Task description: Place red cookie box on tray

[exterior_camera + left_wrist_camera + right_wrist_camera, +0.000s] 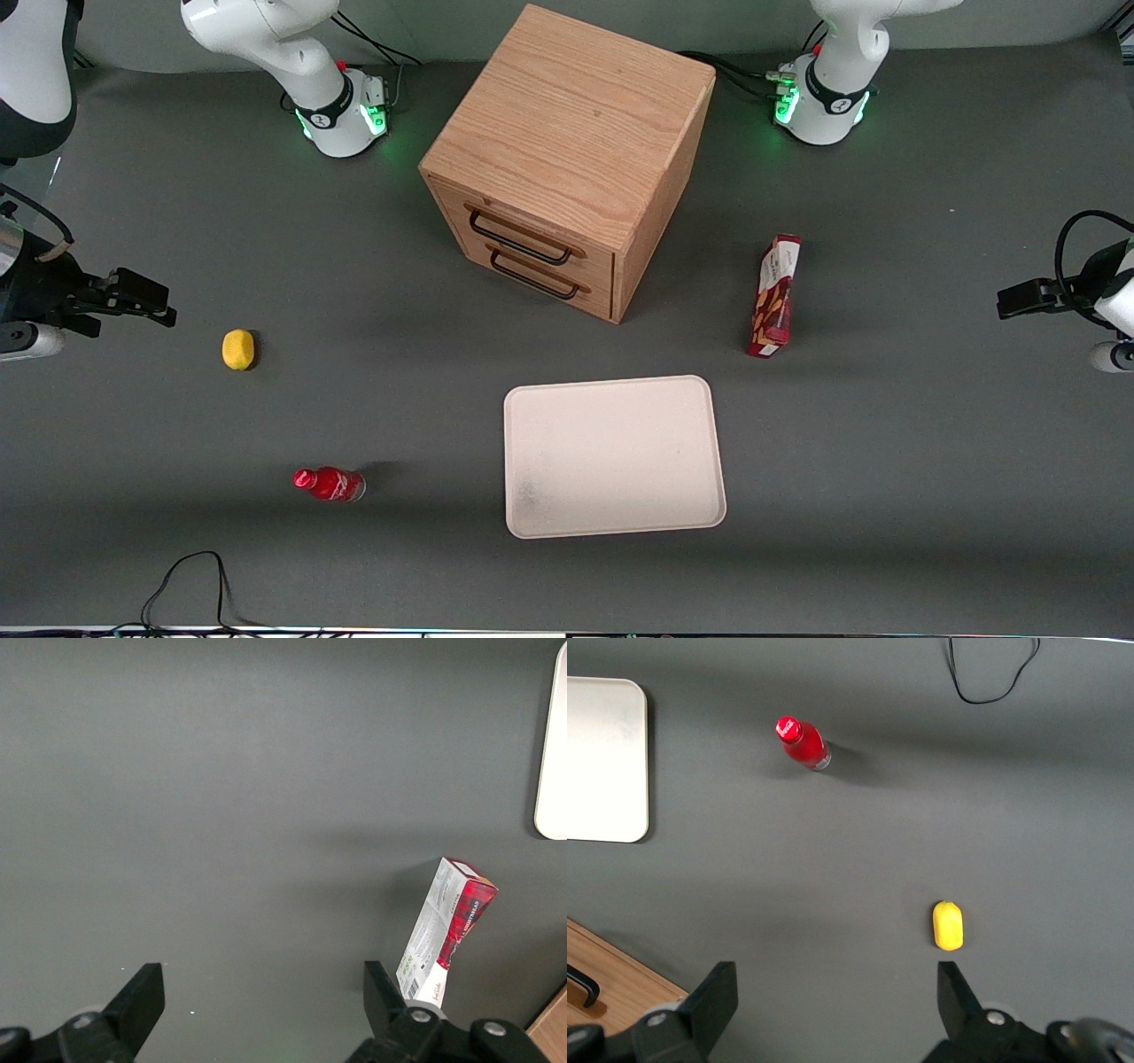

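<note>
Hovering empty, the gripper [264,997] spreads wide, clear of the red cookie box [446,932].

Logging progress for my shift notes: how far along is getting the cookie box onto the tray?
Nothing is done yet. The red cookie box stands on the table beside the wooden cabinet, apart from the bare tray. The pincer is open, holds nothing and hangs toward the working arm's end of the table. Reaching, gripping, carrying and placing all remain.

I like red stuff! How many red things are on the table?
2. The red cookie box lies beside the wooden cabinet, near the tray. The small red bottle sits toward the parked arm's end. The claw is open, away from both.
</note>
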You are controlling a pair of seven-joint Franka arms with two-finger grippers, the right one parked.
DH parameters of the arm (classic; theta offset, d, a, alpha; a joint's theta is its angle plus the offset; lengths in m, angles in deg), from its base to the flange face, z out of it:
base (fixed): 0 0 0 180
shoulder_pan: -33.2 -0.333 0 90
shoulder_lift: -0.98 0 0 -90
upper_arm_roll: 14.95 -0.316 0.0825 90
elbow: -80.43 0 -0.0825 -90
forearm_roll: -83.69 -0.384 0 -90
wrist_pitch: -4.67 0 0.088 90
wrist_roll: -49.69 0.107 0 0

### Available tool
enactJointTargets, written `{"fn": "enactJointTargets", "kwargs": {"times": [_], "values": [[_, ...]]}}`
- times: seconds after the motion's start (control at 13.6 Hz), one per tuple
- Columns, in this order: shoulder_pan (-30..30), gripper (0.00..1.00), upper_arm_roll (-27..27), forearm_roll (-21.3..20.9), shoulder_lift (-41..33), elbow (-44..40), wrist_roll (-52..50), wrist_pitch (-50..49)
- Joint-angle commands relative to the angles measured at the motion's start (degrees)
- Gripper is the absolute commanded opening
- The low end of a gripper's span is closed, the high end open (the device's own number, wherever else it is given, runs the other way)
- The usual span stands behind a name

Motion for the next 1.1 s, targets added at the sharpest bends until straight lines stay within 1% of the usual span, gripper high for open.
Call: {"fn": "enactJointTargets", "kwargs": {"times": [0.0, 1.03], "values": [[-0.4, 1.00, -0.2, 0.6, 0.9, -2.1, 0.8, -2.1], [-0.4, 1.00, 0.1, 1.1, 0.9, -2.2, 0.5, -3.1]]}}
